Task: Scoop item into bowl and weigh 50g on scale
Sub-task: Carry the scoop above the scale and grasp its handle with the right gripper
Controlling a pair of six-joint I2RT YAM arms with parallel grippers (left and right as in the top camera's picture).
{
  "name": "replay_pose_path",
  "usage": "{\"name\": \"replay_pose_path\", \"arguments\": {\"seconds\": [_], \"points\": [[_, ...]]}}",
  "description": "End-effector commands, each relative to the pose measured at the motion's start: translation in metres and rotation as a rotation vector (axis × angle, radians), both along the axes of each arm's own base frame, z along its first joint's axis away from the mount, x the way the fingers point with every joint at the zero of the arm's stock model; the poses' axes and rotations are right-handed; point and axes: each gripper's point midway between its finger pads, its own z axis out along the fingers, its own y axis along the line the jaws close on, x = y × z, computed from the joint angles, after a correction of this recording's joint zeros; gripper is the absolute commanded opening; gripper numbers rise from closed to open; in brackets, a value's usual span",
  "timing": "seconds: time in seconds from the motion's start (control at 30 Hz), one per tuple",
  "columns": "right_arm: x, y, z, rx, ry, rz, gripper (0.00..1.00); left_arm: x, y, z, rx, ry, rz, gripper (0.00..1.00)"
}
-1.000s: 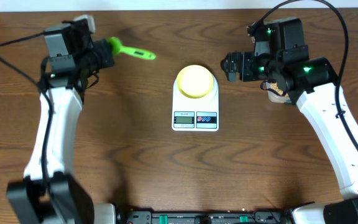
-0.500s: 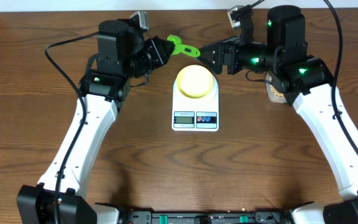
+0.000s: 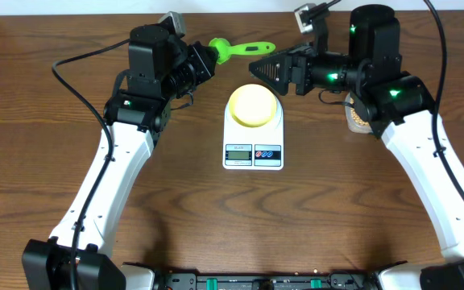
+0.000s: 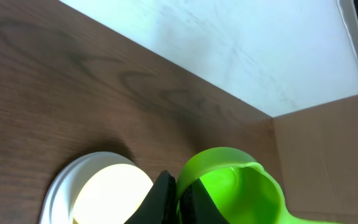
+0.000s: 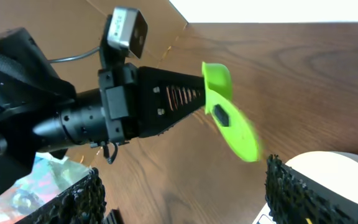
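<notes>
The green spoon (image 3: 244, 49) is clamped at its scoop end by the left gripper (image 3: 208, 55), whose fingers are closed on it behind and to the left of the scale (image 3: 253, 141). The handle is pointed rightward over the strip of table (image 3: 176, 201) between the scale and the table's far edge. That strip is narrow: the far edge is met close behind the spoon, with a white surface beyond it.

The right gripper (image 3: 258, 71) is placed just behind the scale's rear, its jaws spread wide with nothing between them. It is set just beside the handle's free end, on the side nearer the scale. Whether contact is made cannot be told.

The pale yellow bowl (image 3: 254, 105) is seated on the scale's round platform and is uncovered from above. Open wood is left in front of the scale and out to its left and right.

The beans (image 3: 358, 119) are shown only as a small tan patch to the right of the scale, mostly covered by the right arm; their container cannot be made out. In the left wrist view the spoon is cut off by the lower frame edge, and only an arc of the bowl and platform is caught. In the right wrist view the handle is blurred, and a colourful shape at the lower left cannot be identified. The scale's display cannot be read.
</notes>
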Motion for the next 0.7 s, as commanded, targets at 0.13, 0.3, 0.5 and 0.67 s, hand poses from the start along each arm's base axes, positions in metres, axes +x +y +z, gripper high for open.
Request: {"name": "replay_pose_path", "arguments": {"seconds": [0.13, 0.3, 0.5, 0.67], "points": [[-0.001, -0.007, 0.021, 0.013, -0.050, -0.031, 0.80, -0.003, -0.012, 0.016, -0.045, -0.038, -0.067, 0.07], [0.000, -0.008, 0.022, 0.011, -0.053, -0.037, 0.75, -0.012, -0.025, 0.021, -0.049, -0.069, -0.175, 0.07], [0.000, -0.008, 0.021, 0.011, -0.053, -0.037, 0.65, -0.019, -0.032, 0.023, -0.040, -0.096, -0.246, 0.07], [0.000, -0.008, 0.021, 0.011, -0.053, -0.037, 0.50, -0.022, -0.035, 0.022, -0.005, -0.123, -0.287, 0.07]]}}
